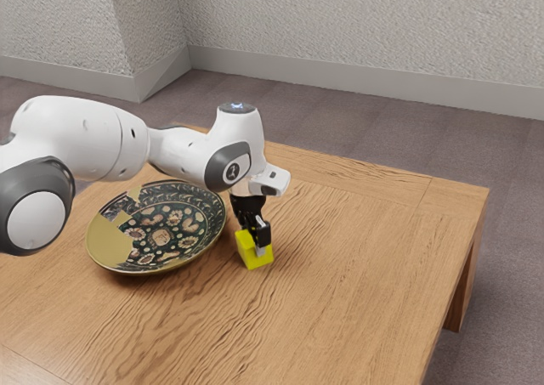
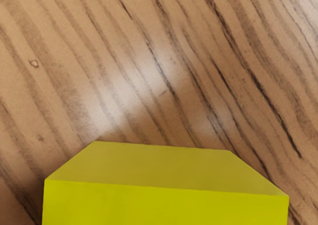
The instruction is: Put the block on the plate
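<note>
Arm [image 1: 81, 137]: white and gray, reaching over from the exterior view's left, bent above the gripper.
Big joint [image 1: 36, 219]: round, well apart from the gripper.
Wrist [image 1: 238, 143]: above the gripper, with a little blue light on top.
Gripper [image 1: 258, 240]: black, pointing down.

Soft, fairly even light fills the exterior view, with pale walls [image 1: 340, 28] and a duller floor [image 1: 357, 126]. In the wrist view, at least 2 whitish patches of glare lie on the table [image 2: 129, 86]; dim shadow edges the block [image 2: 164, 202].
</note>
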